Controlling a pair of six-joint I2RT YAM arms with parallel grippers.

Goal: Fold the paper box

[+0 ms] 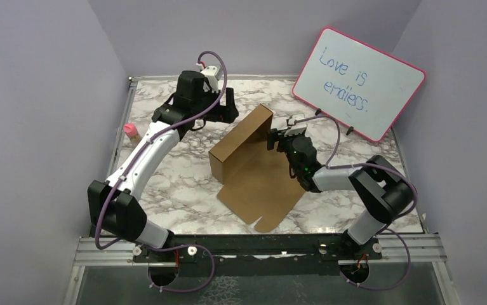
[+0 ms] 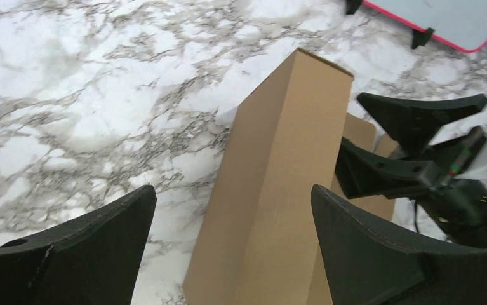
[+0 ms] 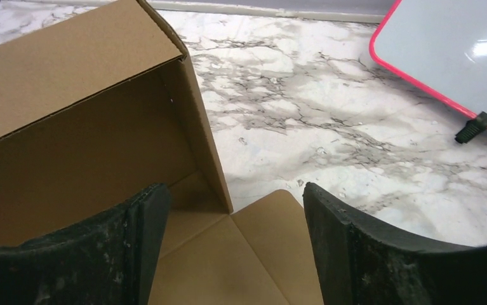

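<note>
Right gripper (image 3: 234,190) stood released, jaws spread on nothing, just beside the paper box's (image 1: 253,181) raised wall; whether it touched could not be made out; left gripper (image 2: 232,197) hung equally spread beyond that wall, apart from it; the box lay mid-table (image 1: 164,184), its other flaps flat; the whiteboard (image 1: 361,82) behind the box was cropped in both wrist views.

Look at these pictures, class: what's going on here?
Two robot arms are folding a brown paper box on a marble table. The box is half done: one long wall stands upright with a short end flap turned in, while the rest of the sheet lies flat. The left fingers hover open by the wall's outer face, not touching it. The right fingers are open at the end flap, holding nothing.
</note>
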